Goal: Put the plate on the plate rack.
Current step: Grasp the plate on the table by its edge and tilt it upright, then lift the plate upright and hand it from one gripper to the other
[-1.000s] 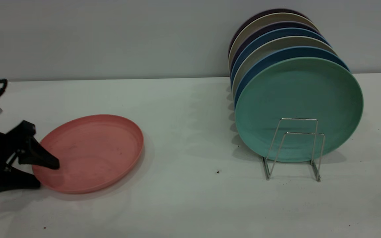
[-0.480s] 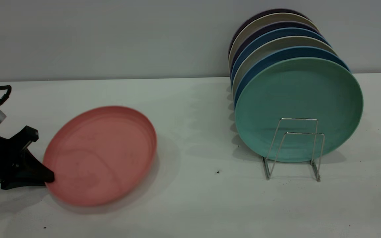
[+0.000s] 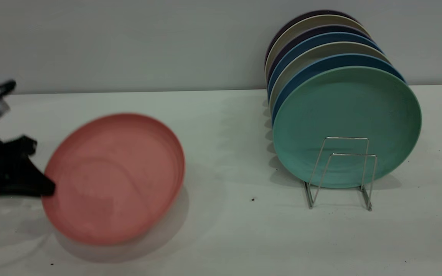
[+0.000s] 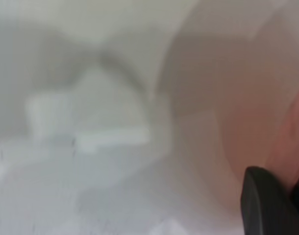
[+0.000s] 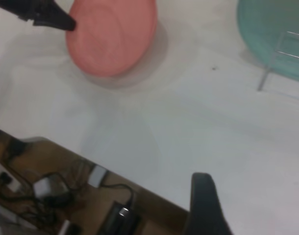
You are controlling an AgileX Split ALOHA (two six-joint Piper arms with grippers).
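Left gripper at the table's left edge, clamped on the near-left rim of the plate. Plate is lifted clear of the table, tilted up with its face toward the camera, shadow beneath. Rack stands well apart to the right, its two front loops free, the teal plate upright behind them with further plates stacked behind. Right gripper: one finger shows in its wrist view, the gripper is open.

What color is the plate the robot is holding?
Salmon pink, the plate shows best in the exterior view.
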